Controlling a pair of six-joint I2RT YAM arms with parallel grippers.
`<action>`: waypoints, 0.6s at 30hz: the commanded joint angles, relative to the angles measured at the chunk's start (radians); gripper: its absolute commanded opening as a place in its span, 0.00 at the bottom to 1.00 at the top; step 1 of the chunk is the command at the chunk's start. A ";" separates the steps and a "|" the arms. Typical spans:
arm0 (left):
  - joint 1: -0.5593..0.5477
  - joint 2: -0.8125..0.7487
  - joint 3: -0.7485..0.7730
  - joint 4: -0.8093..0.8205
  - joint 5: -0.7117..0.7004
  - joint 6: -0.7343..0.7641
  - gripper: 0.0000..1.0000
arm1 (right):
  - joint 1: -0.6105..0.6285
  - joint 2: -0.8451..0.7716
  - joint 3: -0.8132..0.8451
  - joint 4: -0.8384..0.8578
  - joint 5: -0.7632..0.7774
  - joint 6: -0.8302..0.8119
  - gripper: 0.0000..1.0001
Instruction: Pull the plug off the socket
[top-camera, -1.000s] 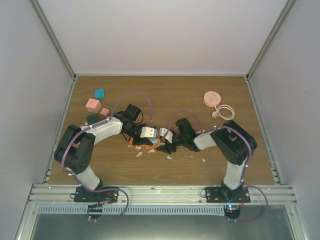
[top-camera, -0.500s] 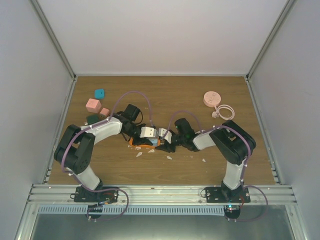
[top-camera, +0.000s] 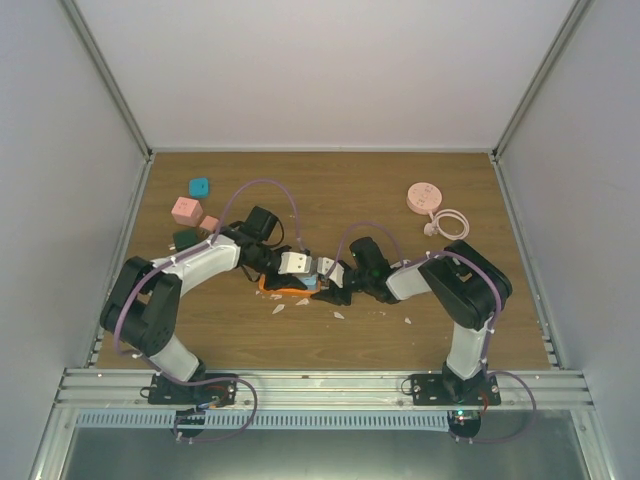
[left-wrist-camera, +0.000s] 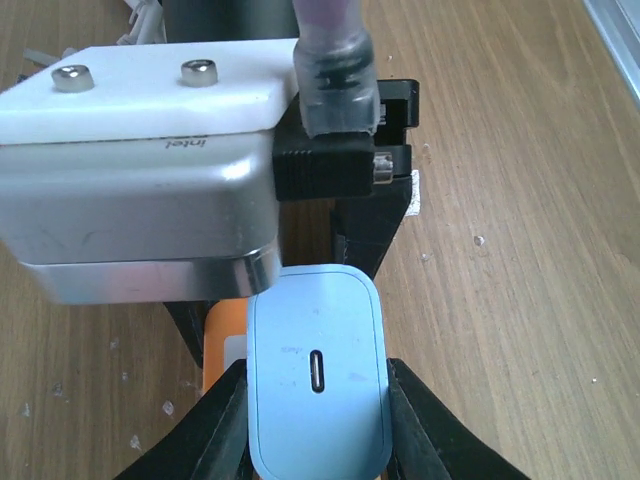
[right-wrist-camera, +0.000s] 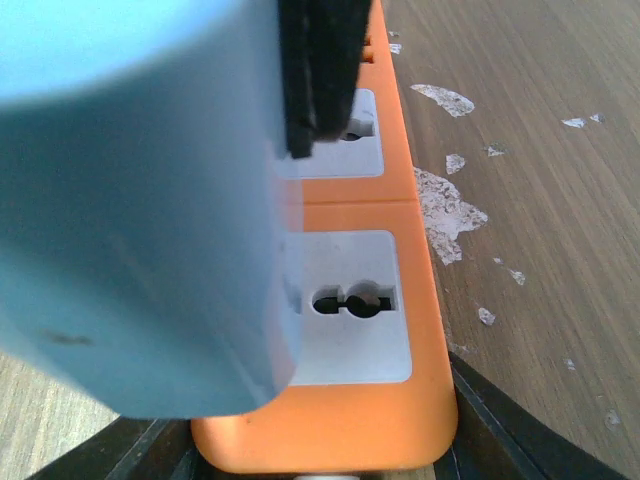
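Left arm (top-camera: 185, 265) farther left, gripper (left-wrist-camera: 318, 432) around plug (left-wrist-camera: 318, 345).

The wooden table (top-camera: 400, 180) carries an orange power strip (top-camera: 274, 287) between the two pairs of jaws, white flakes (top-camera: 280, 308) just beside them, blocks (top-camera: 185, 210) well to their left, and a pink disc (top-camera: 424, 197) well to their right.

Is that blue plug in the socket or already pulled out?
Looks pulled out: in the right wrist view the blue plug is held above the orange power strip, no prongs showing.
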 joint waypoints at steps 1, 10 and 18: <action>0.003 -0.031 0.002 -0.017 0.041 0.021 0.16 | 0.007 0.011 -0.013 -0.002 0.030 -0.017 0.30; 0.073 -0.077 0.004 -0.078 0.023 0.042 0.16 | 0.007 0.008 -0.013 -0.009 0.030 -0.018 0.30; 0.179 -0.117 0.035 -0.210 -0.027 0.095 0.16 | 0.007 0.004 -0.007 -0.020 0.024 -0.010 0.38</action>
